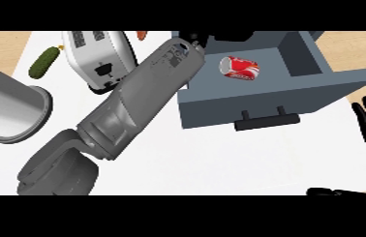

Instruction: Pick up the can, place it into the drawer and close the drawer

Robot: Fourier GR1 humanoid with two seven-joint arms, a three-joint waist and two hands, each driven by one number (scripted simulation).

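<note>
The red can lies on its side inside the open grey drawer, toward the back left of its compartment. The drawer's black handle faces me on its front panel. My left forearm crosses the view from the lower left up to the drawer's back left corner. Of the left hand only a small black part shows at the top, behind the drawer's rim and apart from the can. My right hand rests at the right edge, fingers up, with more of it at the lower right corner.
A white toaster stands left of the drawer, partly under my forearm. A green cucumber lies at the far left, a small orange-red item at the top. A round metal pot sits at the left edge.
</note>
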